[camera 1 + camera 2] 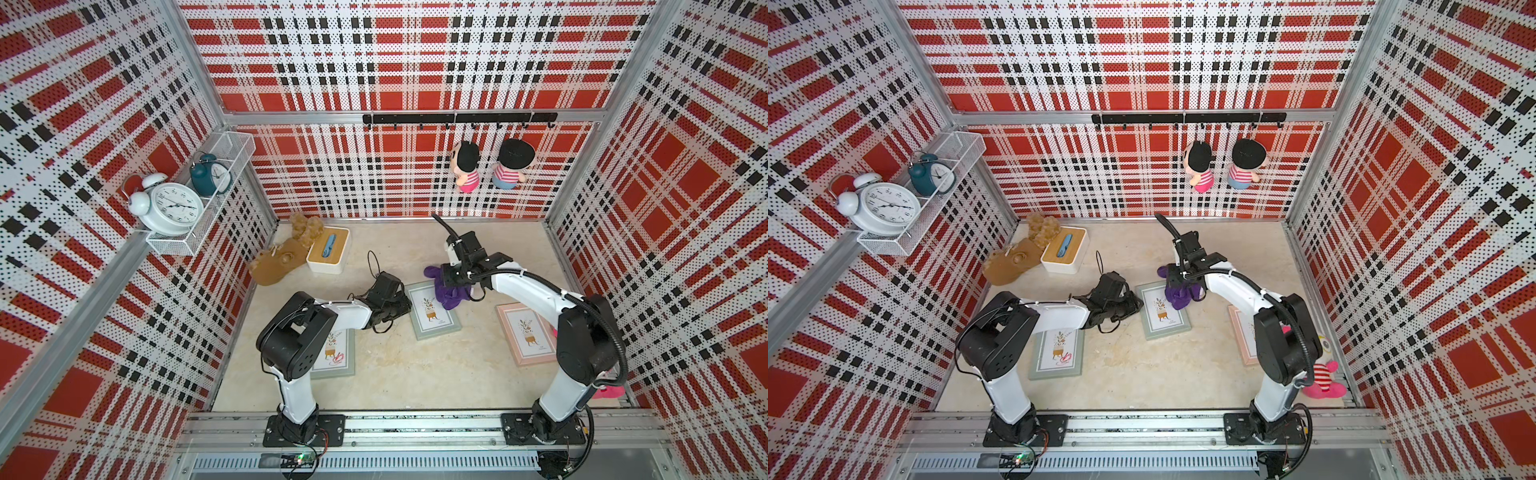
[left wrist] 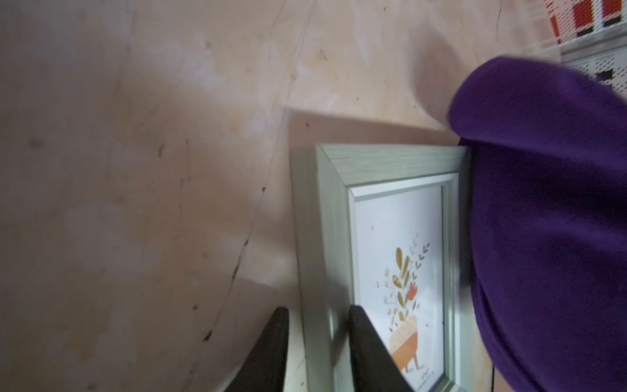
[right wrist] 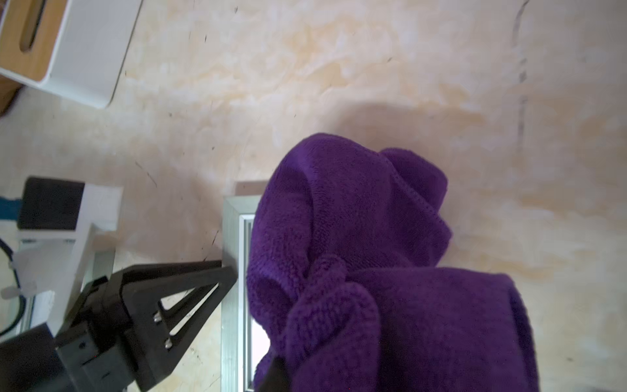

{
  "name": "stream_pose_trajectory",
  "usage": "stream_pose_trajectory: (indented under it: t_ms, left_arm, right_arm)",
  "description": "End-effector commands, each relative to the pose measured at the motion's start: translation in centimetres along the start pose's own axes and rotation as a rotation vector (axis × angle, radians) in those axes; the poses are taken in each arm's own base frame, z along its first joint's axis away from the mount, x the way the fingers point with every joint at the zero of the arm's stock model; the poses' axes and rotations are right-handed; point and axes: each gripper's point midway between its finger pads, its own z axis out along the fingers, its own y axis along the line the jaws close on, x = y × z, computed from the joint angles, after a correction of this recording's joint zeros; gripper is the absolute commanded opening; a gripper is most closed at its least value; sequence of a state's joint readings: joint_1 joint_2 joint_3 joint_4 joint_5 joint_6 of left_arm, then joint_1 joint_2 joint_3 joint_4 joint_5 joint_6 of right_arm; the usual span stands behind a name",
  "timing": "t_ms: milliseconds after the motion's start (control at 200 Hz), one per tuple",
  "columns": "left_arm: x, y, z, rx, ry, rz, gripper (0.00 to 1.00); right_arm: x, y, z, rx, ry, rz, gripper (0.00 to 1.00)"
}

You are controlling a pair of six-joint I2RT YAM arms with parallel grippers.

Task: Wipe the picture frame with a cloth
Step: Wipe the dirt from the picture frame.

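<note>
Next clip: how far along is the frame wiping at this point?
Done: the cloth is picked up, bunched in the shut right gripper. In hand: it hangs over a far corner of the middle picture frame, whose edge the left gripper straddles. Remaining: most of it shows uncovered; whether any was wiped cannot be told.

**Cloth and arms masking three frames**

In both top views, a deep purple terry cloth [image 1: 453,296] is covering the upper right corner of the central grey-green picture frame [image 1: 434,318]. At lower left, the white left arm [image 1: 345,313] is hiding part of another grey-green frame [image 1: 336,357]. The white right arm [image 1: 523,291] is crossing a pale pink frame [image 1: 523,336].
</note>
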State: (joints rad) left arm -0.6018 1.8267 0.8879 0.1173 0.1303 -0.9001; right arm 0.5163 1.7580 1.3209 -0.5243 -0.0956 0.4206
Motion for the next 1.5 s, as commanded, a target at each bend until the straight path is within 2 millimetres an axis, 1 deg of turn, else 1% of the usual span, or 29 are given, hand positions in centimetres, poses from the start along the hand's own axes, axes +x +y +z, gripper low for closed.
stream_pose_trajectory:
  t_ms: [0, 50, 115, 185, 251, 346, 461, 496, 556, 661, 747, 787, 837, 902, 937, 977, 1012, 1057, 1147, 1177, 1187, 1197, 1268, 1278, 1298, 1333, 1378, 1438, 1493]
  left_arm:
    - [1.1, 1.3, 0.8, -0.059, 0.041, 0.001, 0.3]
    - [1.2, 1.8, 0.9, -0.079, 0.045, -0.009, 0.27]
    - [1.7, 3.0, 1.1, -0.119, 0.056, -0.027, 0.25]
    - [2.3, 4.1, 1.3, -0.156, 0.064, -0.053, 0.23]
    - [2.9, 5.3, 1.4, -0.192, 0.065, -0.075, 0.21]
    - [3.7, 6.8, 1.5, -0.227, 0.071, -0.099, 0.2]
    - [4.4, 7.5, 1.8, -0.231, 0.09, -0.107, 0.19]
    - [4.5, 7.6, 1.9, -0.231, 0.092, -0.107, 0.19]
    - [4.5, 7.5, 1.8, -0.228, 0.093, -0.106, 0.18]
    - [4.3, 7.3, 1.9, -0.222, 0.093, -0.095, 0.18]
    - [4.2, 7.1, 1.9, -0.214, 0.096, -0.08, 0.17]
    - [4.1, 6.8, 1.9, -0.203, 0.098, -0.065, 0.17]
    - [4.1, 6.3, 2.0, -0.188, 0.105, -0.037, 0.17]
    - [4.0, 5.9, 2.0, -0.18, 0.105, -0.018, 0.17]
    - [4.0, 5.7, 2.0, -0.177, 0.105, -0.018, 0.17]
    - [4.0, 5.7, 2.0, -0.18, 0.107, -0.016, 0.17]
    - [3.9, 5.8, 2.0, -0.183, 0.106, -0.016, 0.17]
    - [3.9, 5.9, 2.0, -0.187, 0.104, -0.024, 0.17]
    - [3.8, 6.1, 2.0, -0.19, 0.097, -0.036, 0.16]
    - [3.9, 6.1, 2.1, -0.19, 0.097, -0.041, 0.16]
    - [3.9, 6.2, 2.1, -0.191, 0.096, -0.042, 0.16]
    - [3.9, 6.2, 2.1, -0.191, 0.097, -0.045, 0.16]
    - [4.0, 6.4, 2.2, -0.192, 0.098, -0.051, 0.15]
    - [4.0, 6.4, 2.2, -0.192, 0.098, -0.051, 0.15]
    - [4.0, 6.4, 2.2, -0.191, 0.099, -0.053, 0.15]
    - [4.0, 6.4, 2.2, -0.19, 0.101, -0.053, 0.15]
    - [4.0, 6.4, 2.3, -0.189, 0.101, -0.049, 0.15]
    - [3.9, 6.4, 2.3, -0.188, 0.103, -0.048, 0.15]
    - [3.9, 6.3, 2.3, -0.185, 0.105, -0.045, 0.15]
  right_arm:
    - [2.5, 2.0, 2.2, -0.056, 0.079, -0.016, 0.0]
    - [3.7, 1.3, 3.4, -0.001, 0.106, -0.024, 0.0]
    - [5.7, -0.3, 4.9, 0.09, 0.161, -0.038, 0.0]
    - [8.2, -1.4, 5.8, 0.144, 0.21, -0.065, 0.0]
    - [10.2, -1.6, 5.6, 0.145, 0.235, -0.108, 0.0]
    - [12.3, -1.6, 4.1, 0.138, 0.238, -0.163, 0.0]
    - [13.6, -1.2, 2.7, 0.084, 0.185, -0.196, 0.0]
    - [13.6, -1.4, 2.7, 0.084, 0.162, -0.192, 0.0]
    - [13.4, -1.5, 3.2, 0.085, 0.139, -0.201, 0.0]
    - [11.2, -1.8, 5.7, 0.12, 0.07, -0.191, 0.0]
    - [8.0, -2.7, 7.8, 0.161, -0.007, -0.14, 0.0]
    - [5.9, -3.2, 8.1, 0.188, -0.066, -0.111, 0.0]
    - [3.4, -3.3, 7.9, 0.198, -0.152, -0.103, 0.0]
    - [0.4, -2.3, 7.1, 0.175, -0.247, -0.112, 0.0]
    - [-0.7, -1.6, 6.7, 0.154, -0.276, -0.123, 0.0]
    - [-1.3, -1.1, 6.2, 0.136, -0.289, -0.132, 0.0]
    - [-1.1, -0.9, 6.0, 0.122, -0.287, -0.134, 0.0]
    - [-0.1, -0.4, 5.9, 0.08, -0.264, -0.141, 0.0]
    - [4.2, 0.3, 5.6, 0.003, -0.2, -0.153, 0.0]
    - [6.4, 0.3, 5.5, -0.007, -0.172, -0.156, 0.0]
    - [6.7, 0.2, 5.4, -0.007, -0.169, -0.155, 0.0]
    - [7.6, 0.1, 5.4, -0.007, -0.155, -0.152, 0.0]
    - [10.6, -0.1, 4.9, -0.033, -0.121, -0.123, 0.0]
    - [10.6, 0.0, 4.8, -0.036, -0.123, -0.121, 0.0]
    - [11.3, -0.3, 4.7, -0.041, -0.121, -0.102, 0.0]
    - [11.7, -0.6, 4.6, -0.04, -0.129, -0.083, 0.0]
    - [11.5, -1.0, 4.6, -0.025, -0.156, -0.07, 0.0]
    - [10.0, -1.4, 5.3, -0.008, -0.175, -0.058, 0.0]
    - [7.7, -2.1, 6.5, 0.016, -0.195, -0.029, 0.0]
